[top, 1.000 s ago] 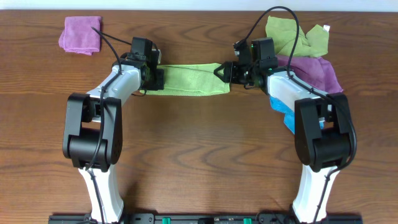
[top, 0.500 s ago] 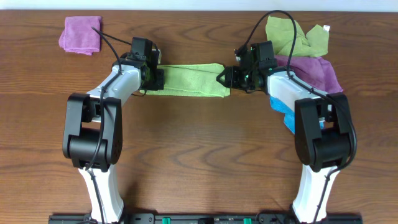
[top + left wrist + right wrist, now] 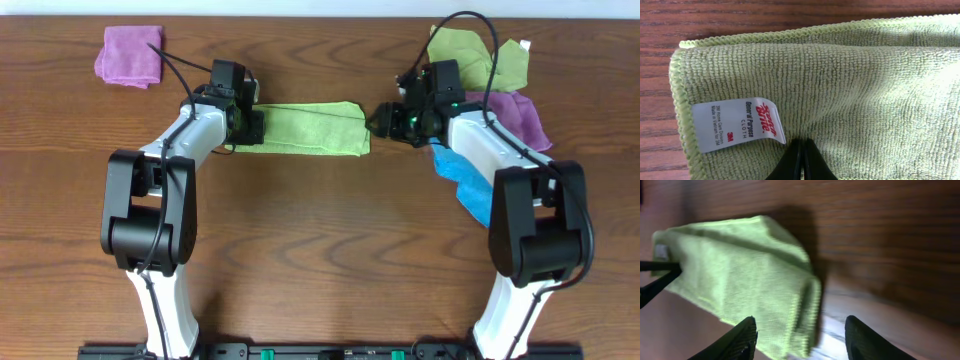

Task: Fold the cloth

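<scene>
The left claw [image 3: 250, 124] has its two fingers pressed together to a point. They appear to pinch one end of the cloth [image 3: 305, 128], right beside its white tag [image 3: 737, 125]. The right claw [image 3: 384, 120] is spread wide with nothing between its fingers. It hangs just off the cloth's other end without touching it.

The likely trouble is at that free end. The bright green cloth lies on the wooden bench [image 3: 320, 240] as a long, narrow, doubled strip. The corner nearest the right claw looks rumpled, with its edges not lined up. If the right claw closes on the top layer alone, the fold could open or go crooked. If the left claw pulls while the far end lies loose, the whole strip could drag and bunch. Behind the right claw sits a heap of other cloths: an olive-green cloth [image 3: 478, 55], a loose purple cloth [image 3: 522, 112] and a blue cloth [image 3: 465, 180]. A reach that strays that way could grab the wrong one.

From the left claw, the cloth runs straight out toward the right claw. From the right claw, it begins just ahead, leaning toward the left finger's side. A folded purple cloth [image 3: 130, 55] lies well apart, out beyond the left claw.
</scene>
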### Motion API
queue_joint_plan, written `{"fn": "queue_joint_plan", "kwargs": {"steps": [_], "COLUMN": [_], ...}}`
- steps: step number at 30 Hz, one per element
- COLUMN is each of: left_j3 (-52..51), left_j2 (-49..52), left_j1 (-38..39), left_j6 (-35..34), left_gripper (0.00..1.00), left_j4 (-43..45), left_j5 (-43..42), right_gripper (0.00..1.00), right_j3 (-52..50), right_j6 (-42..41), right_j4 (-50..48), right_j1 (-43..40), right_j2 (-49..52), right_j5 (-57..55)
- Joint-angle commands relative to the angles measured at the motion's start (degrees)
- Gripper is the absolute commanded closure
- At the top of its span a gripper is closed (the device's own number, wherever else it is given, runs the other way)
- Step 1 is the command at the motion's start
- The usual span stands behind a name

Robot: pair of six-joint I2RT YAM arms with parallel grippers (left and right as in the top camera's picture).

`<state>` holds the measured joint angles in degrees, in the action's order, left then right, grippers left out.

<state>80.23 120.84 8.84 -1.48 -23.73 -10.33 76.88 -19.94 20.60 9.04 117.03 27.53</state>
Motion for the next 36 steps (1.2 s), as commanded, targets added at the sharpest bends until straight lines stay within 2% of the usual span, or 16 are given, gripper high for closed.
{"fn": "queue_joint_plan", "kwargs": {"steps": [1,7,17,19,23,24,25,29,36], "left_j3": [-4.0,-4.0,-4.0,-4.0,-4.0,-4.0,-4.0,-4.0,-4.0], "left_j2": [4.5,4.5,4.5,4.5,4.5,4.5,4.5,4.5,4.5], "left_j1": [-0.2,-0.2,-0.2,-0.2,-0.2,-0.2,-0.2,-0.1,1.7], "left_j6": [-0.3,-0.3,-0.5,-1.2,-1.4,-1.4,-1.6,-7.0,-12.1], "left_gripper": [0.94,0.95,0.94,0.94,0.94,0.95,0.94,0.94,0.94], "left_j4": [-2.6,-2.6,-2.6,-2.6,-2.6,-2.6,-2.7,-3.0,-0.9], "left_j5": [1.7,1.7,1.7,1.7,1.7,1.7,1.7,0.3,-5.8], "right_gripper": [0.42,0.38,0.4,0.48,0.87,0.95,0.99,0.98,0.98], "right_j3": [0.7,0.7,0.8,0.8,1.8,2.4,3.1,8.9,25.5], "right_j6": [0.7,-2.0,-5.7,-5.7,-5.7,-5.7,-5.7,-5.4,1.6], "right_j4": [-0.2,-4.0,-11.1,-11.5,-13.1,-13.1,-13.0,-7.5,14.1], "right_j1": [0.0,0.0,2.0,2.5,2.6,2.6,2.5,2.3,3.9], "right_j2": [2.1,6.7,13.8,13.9,13.9,13.9,13.9,13.8,13.8], "right_j5": [0.0,6.1,12.9,11.2,9.9,9.8,9.8,9.8,4.8]}}
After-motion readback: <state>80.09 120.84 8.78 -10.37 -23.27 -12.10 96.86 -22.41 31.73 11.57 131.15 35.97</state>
